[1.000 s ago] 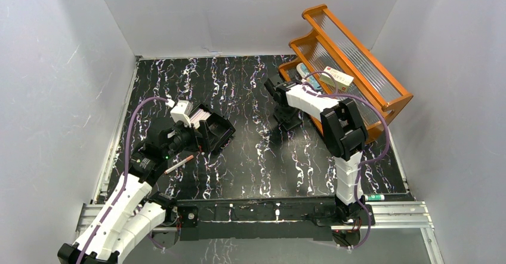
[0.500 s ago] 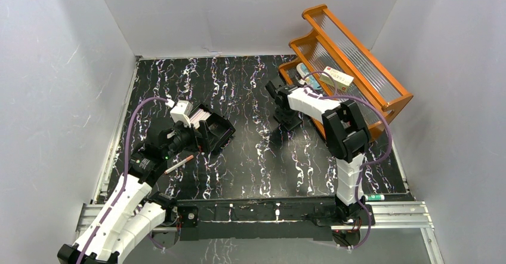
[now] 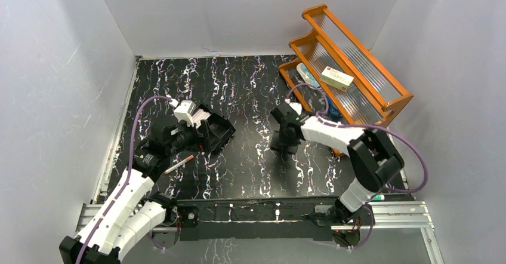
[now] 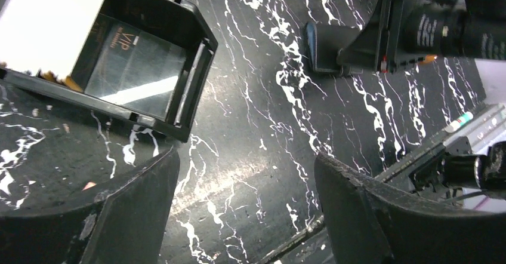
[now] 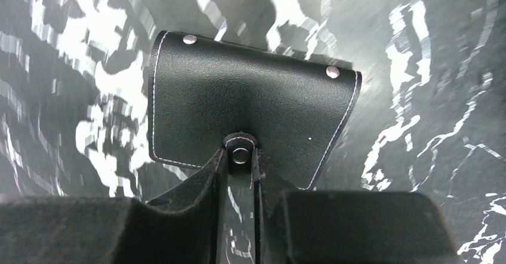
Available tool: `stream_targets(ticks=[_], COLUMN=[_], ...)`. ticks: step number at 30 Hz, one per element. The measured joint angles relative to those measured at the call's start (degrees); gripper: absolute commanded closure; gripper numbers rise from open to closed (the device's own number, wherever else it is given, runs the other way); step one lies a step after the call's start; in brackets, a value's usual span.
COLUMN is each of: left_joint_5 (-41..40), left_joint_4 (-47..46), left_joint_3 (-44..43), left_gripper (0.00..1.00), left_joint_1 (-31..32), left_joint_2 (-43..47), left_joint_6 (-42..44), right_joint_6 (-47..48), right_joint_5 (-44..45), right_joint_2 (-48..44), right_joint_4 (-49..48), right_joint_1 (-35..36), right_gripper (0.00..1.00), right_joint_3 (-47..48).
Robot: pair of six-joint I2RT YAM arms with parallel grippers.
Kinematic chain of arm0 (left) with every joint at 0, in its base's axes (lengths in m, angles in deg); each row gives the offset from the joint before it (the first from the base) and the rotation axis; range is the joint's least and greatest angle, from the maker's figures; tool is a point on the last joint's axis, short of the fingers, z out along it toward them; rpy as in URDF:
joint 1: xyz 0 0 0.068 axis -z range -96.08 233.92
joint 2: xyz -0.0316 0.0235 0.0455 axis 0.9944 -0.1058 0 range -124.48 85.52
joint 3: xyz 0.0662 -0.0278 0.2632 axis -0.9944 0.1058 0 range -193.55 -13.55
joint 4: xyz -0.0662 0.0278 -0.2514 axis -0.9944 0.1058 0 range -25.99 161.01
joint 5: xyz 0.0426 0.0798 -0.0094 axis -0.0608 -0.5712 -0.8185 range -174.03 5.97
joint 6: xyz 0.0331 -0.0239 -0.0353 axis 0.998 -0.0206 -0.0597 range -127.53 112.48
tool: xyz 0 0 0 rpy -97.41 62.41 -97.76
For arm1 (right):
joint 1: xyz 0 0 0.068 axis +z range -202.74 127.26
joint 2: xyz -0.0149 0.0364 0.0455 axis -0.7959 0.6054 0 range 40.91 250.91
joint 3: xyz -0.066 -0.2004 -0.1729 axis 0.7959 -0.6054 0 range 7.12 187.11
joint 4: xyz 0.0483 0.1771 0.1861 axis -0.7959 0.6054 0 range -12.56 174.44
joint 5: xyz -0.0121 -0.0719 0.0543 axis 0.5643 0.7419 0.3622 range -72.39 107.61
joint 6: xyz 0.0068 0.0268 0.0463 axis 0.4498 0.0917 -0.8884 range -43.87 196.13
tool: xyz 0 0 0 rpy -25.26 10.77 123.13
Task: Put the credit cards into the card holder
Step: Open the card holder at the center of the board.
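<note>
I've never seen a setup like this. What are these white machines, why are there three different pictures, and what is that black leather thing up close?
These are two robot arms bolted at the near edge of a black marbled table. The wide picture comes from a camera above and behind them. The other two come from a small camera on each wrist, looking out past that arm's own fingers.

The right gripper is pinched shut on the snap tab of the card holder, a small black leather wallet. The left gripper is open and holds nothing. It hovers over the table near a black plastic box with a dark card marked VIP inside.

At the far right stands an orange rack with a cream-and-red carton on it.
</note>
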Motion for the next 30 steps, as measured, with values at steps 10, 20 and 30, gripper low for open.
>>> stream_targets(ticks=[10, 20, 30], left_joint_5=[9.1, 12.9, 14.8], left_joint_4=[-0.6, -8.5, -17.4], left_joint_3=[-5.8, -8.1, -8.4], left_gripper=[0.51, 0.41, 0.23], left_joint_1=[0.9, 11.3, 17.8], left_joint_2=[-10.9, -29.8, -41.3], left_joint_6=[-8.4, -18.5, -24.2], right_joint_6=[8.5, 12.4, 14.2], right_joint_5=[-7.2, -9.1, -9.3], right_joint_2=[-20.1, -28.5, -35.5], right_joint_4=[-10.0, -17.5, -20.3], right_joint_1=[9.5, 11.3, 12.0], right_gripper=[0.98, 0.99, 1.00], right_joint_3=[-18.1, -25.3, -27.0])
